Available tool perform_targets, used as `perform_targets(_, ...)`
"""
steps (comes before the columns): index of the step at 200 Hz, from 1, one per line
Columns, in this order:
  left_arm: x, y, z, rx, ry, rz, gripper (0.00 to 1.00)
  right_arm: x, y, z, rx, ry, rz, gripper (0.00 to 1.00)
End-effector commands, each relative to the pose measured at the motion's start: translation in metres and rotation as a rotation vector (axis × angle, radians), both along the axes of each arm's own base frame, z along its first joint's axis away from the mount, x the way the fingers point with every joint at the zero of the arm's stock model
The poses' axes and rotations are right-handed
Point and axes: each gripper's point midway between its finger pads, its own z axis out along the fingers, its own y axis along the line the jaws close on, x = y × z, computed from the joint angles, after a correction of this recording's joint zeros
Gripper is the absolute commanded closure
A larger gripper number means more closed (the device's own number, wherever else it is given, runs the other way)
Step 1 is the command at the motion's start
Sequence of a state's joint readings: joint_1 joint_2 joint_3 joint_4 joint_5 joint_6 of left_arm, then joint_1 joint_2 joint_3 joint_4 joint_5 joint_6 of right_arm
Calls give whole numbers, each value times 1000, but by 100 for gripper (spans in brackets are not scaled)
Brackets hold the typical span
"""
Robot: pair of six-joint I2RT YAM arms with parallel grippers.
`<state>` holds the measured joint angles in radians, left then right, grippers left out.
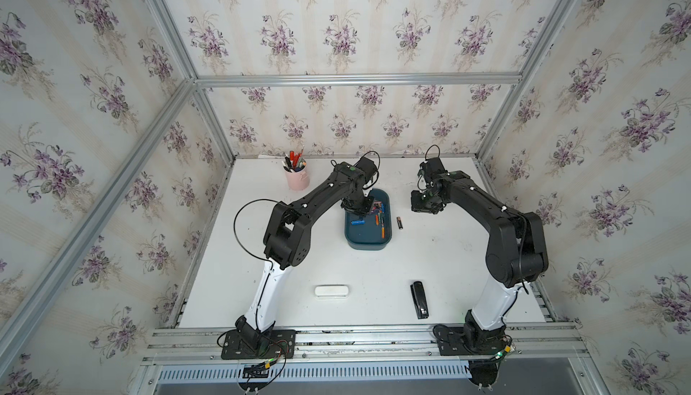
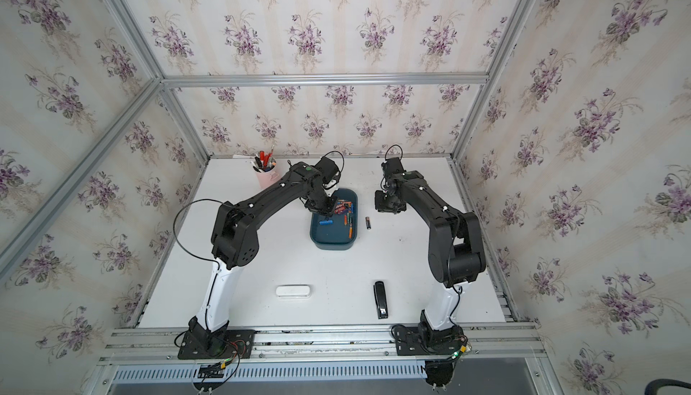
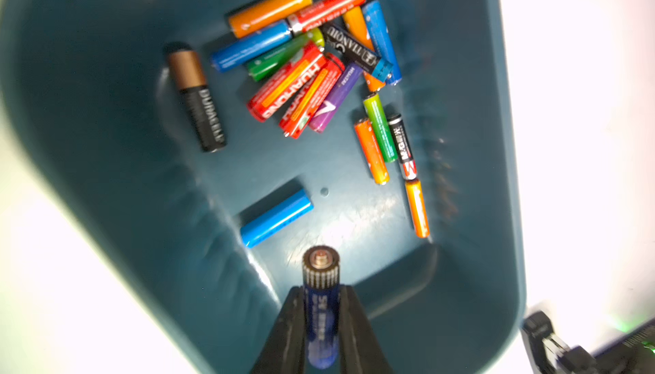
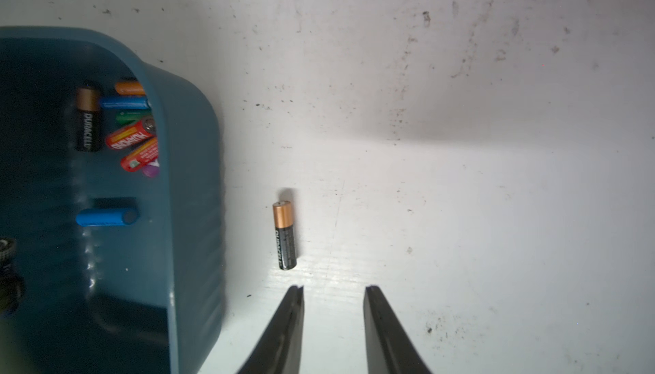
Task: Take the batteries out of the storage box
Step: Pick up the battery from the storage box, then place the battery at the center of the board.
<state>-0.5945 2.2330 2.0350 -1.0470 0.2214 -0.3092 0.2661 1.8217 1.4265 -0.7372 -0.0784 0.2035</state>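
Note:
The dark teal storage box [image 1: 368,245] [image 2: 332,245] stands mid-table with several coloured batteries [image 3: 304,81] heaped at its far end. A light blue battery [image 3: 276,218] and a black-and-copper one [image 3: 198,106] lie apart on its floor. My left gripper [image 3: 322,289] hangs over the box's far left part [image 1: 354,208], shut on a dark blue battery [image 3: 320,271] that stands between the fingers. One black-and-copper battery [image 1: 399,222] [image 4: 284,236] lies on the table right of the box. My right gripper [image 4: 333,289] is open and empty just beside it.
A pink cup [image 1: 297,180] with pens stands at the back left. A white oblong case [image 1: 331,291] and a black stapler [image 1: 419,299] lie near the front edge. The box wall [image 4: 191,177] is close to my right gripper.

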Motion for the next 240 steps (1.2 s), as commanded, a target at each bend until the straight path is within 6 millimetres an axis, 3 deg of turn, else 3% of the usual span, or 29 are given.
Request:
perform_targets(1,5,18,10,-56,-11,78,80,3,6,3,7,-1,3,66)
perform_targets(39,-1,69,9,-54,-12,166,80,11,16,6,6,-7,16,66)
perform_targets(76,-11,105,-23,-15,34,214,80,14,24,5,-2,1,31,66)
perform_targets(129,-8,119,-61,42,92,208,80,15,33,3,-15,17,46,66)
perform_targets(240,-10,116,-90,20,154,233,79,15,42,-1,-28,32,68,66)
